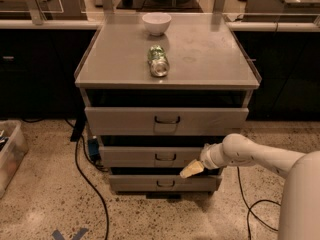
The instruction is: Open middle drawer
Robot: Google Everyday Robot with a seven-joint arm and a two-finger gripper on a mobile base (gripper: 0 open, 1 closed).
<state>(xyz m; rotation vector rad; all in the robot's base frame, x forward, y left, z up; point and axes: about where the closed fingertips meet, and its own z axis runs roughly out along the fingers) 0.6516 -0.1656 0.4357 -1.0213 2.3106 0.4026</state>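
Note:
The grey metal cabinet [167,59] has three drawers. The middle drawer [140,156] has a shallow plain front with a small dark loop handle [165,157] at its centre. The taller top drawer [166,120] sits above it and the lowest drawer [163,183] below. My white arm comes in from the right. My gripper [191,169] has yellowish fingers and sits at the lower right part of the middle drawer's front, right of and just below the handle.
A white bowl [156,23] and a green can [158,61] lying on its side rest on the cabinet top. Black cables [85,174] run on the speckled floor at left and right. A clear bin [11,156] stands at the far left. Dark counters stand behind.

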